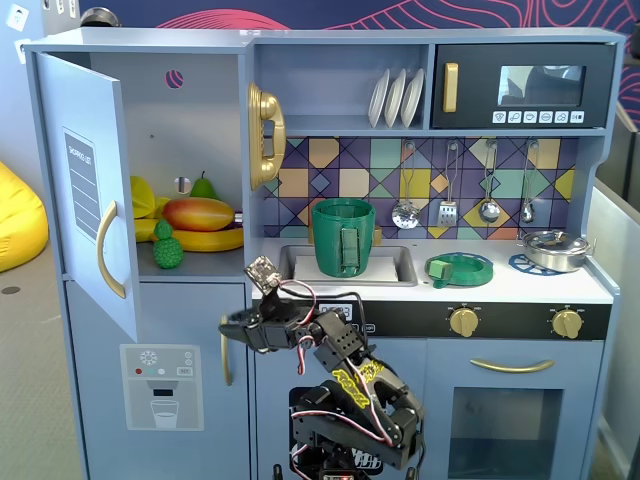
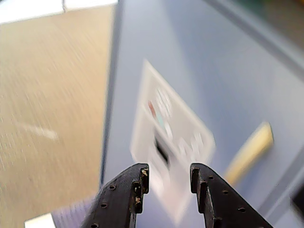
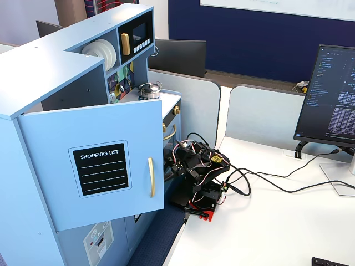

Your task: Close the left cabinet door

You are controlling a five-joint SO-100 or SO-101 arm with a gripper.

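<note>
I read this as the approach step: the left cabinet door (image 1: 88, 190) hangs wide open at the upper left of the toy kitchen, swung out past the fruit shelf, and nothing touches it. My claw (image 1: 228, 332) sits low, pointing left in a fixed view, level with the lower door (image 1: 160, 385) that carries the dispenser graphic, at about the height of the open panel's bottom edge. In the wrist view the claw (image 2: 167, 176) is released, jaws parted with nothing between them, facing that graphic. Next move, as I judge it: raise the arm, get outside the open panel's free edge near its gold handle (image 3: 151, 177), then push it toward the cabinet. Count: 1 open door, 1 chalkboard (image 3: 100, 169) on it, 1 arm, 3 plates (image 1: 396, 97), 4 hanging utensils.
</note>
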